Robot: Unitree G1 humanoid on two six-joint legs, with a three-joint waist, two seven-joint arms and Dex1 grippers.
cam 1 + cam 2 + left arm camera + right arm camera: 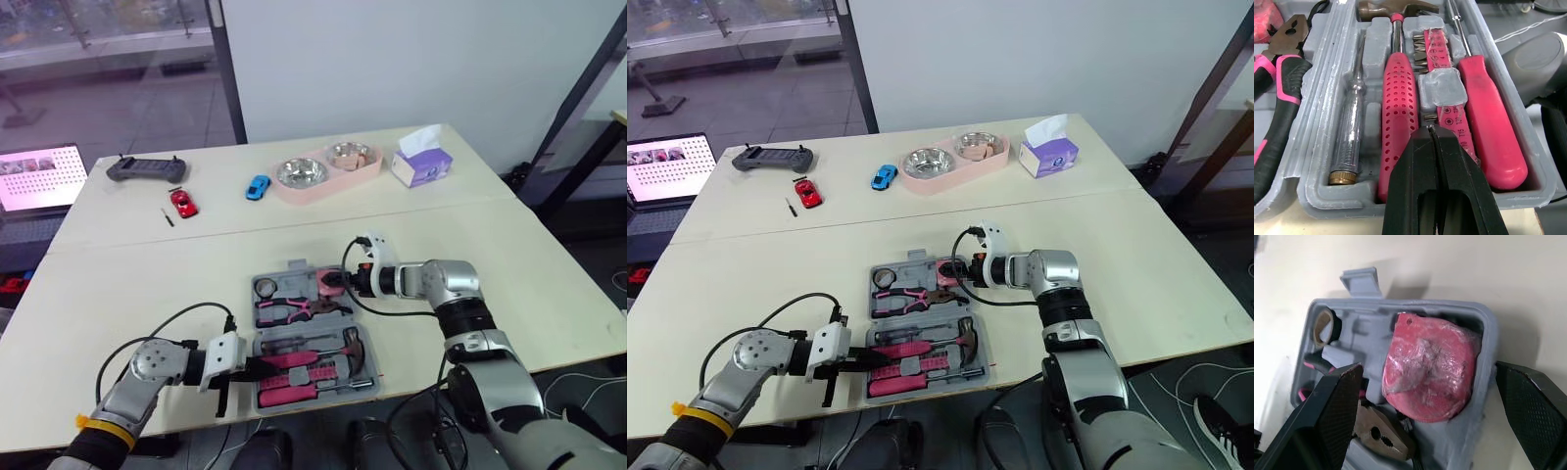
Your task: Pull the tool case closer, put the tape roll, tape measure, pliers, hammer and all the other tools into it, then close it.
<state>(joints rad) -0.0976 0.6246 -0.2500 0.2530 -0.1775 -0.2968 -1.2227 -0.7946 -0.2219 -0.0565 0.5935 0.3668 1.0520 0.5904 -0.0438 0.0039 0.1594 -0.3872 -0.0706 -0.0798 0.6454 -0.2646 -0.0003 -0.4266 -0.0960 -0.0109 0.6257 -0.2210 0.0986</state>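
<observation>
Right, nearest me, at 7 o'clock of the tool case (1400, 309), my left gripper (1431, 134) has its fingers pressed together on nothing, tips over the hammer (1398, 107) handle in the near half. At 2 o'clock my right gripper (333, 284) is spread wide either side of the tape measure (1430, 367), which lies in the far-right pocket. The tape roll (1322, 325) sits at 10 o'clock, the pliers (1283, 73) nearer the middle. My worry: the tape measure looks proud of its pocket, so folding the 2 halves shut could jam on it or spill tools.
</observation>
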